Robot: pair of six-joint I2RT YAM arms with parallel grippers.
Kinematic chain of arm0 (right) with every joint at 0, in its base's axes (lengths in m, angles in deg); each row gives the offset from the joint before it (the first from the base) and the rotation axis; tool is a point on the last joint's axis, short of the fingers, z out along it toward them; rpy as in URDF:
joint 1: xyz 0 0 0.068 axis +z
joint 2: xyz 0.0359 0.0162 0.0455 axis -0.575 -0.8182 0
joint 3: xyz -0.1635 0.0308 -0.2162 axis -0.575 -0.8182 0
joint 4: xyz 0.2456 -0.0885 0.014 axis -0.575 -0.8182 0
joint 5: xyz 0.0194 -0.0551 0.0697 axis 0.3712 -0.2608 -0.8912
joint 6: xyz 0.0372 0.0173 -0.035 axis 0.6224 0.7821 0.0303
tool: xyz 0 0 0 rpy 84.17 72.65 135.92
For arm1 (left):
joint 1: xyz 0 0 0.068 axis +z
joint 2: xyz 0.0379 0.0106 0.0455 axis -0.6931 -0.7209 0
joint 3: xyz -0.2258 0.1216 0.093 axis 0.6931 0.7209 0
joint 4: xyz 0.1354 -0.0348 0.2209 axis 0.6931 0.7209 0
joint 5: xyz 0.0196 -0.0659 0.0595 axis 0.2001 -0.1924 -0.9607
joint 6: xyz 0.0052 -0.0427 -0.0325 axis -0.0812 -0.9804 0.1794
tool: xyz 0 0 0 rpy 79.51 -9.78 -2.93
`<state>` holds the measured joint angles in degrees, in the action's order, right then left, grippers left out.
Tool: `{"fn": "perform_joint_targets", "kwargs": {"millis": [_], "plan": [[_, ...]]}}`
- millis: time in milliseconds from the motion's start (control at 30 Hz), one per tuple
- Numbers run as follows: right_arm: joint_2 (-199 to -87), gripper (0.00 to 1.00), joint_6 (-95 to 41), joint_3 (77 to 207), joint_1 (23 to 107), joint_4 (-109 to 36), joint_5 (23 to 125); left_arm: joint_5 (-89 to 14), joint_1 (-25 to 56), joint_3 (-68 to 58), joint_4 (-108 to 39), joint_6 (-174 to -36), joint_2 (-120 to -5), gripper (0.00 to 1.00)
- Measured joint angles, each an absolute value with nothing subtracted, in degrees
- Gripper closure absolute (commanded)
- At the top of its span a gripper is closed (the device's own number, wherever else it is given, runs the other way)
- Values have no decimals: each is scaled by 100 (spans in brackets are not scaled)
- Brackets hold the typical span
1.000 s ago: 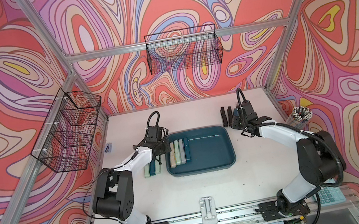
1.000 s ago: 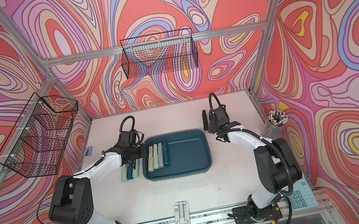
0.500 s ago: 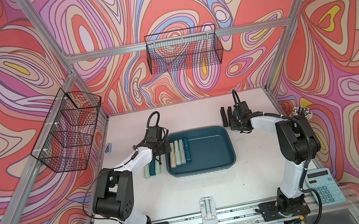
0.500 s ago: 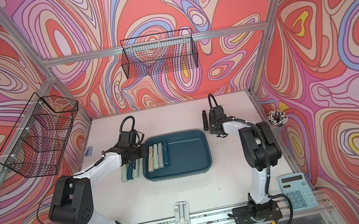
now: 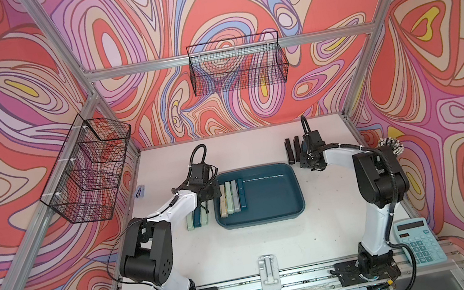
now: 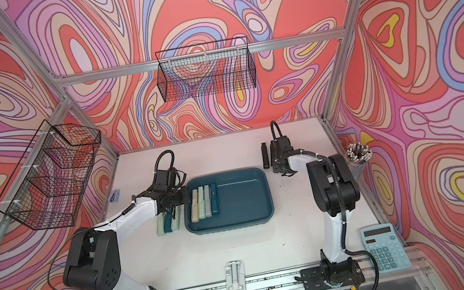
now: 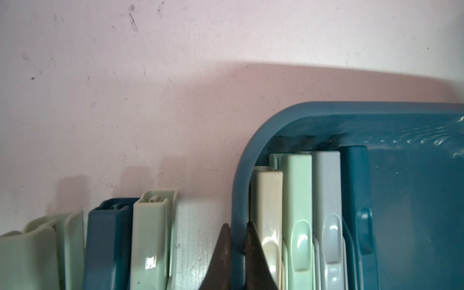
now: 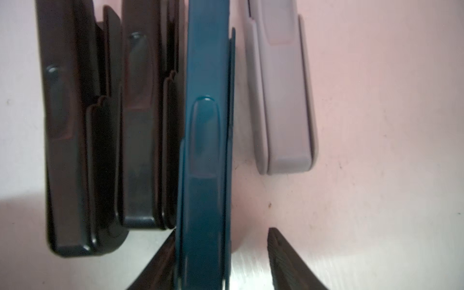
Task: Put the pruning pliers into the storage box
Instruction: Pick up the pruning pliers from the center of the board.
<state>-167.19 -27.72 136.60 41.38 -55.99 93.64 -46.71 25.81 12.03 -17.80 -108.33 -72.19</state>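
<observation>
- Walls (image 5: 18, 77) at 9, 12 and 3 o'clock: swirl print in red, pink, lilac, blue, yellow.
- Aluminium frame (image 5: 146, 66) runs along the wall edges and corners.
- White tabletop (image 5: 242, 247), scuffed.
- Black wire basket (image 5: 237, 64) on the wall at 12 o'clock; tiered wire basket (image 5: 87, 171) at 9 o'clock.

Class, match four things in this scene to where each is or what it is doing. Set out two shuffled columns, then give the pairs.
Column 1
1. left gripper
2. right gripper
3. cream pliers
4. calculator

Column 2
A. open, straddling the dark teal pliers beside the black pliers
B. lying in the storage box
C. at the front right corner
D. shut on the storage box rim

Pairs: 1-D, 2-A, 3-B, 4-C
</observation>
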Motion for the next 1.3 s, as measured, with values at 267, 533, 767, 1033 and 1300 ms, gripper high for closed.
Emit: {"fn": "perform_joint_targets", "kwargs": {"millis": [267,533,767,1033,1300], "plan": [[-16738,57,-2999,13756,4116,-5669,9305,-4668,2583,1203,-1780,-10830,-7219,92],[-16987,61,-3067,14027,4116,-5642,9228,-4666,2585,1203,-1777,-10830,-7219,92],[-17086,70,-3098,14045,4116,-5636,9239,-4666,2585,1203,-1780,-10833,-7219,92],[-16983,76,-3102,13931,4116,-5634,9237,-4660,2585,1203,-1780,-10833,-7221,92],[-16006,75,-2919,13295,4119,-5638,9099,-4651,2587,1203,-1784,-10837,-7226,92]]}}
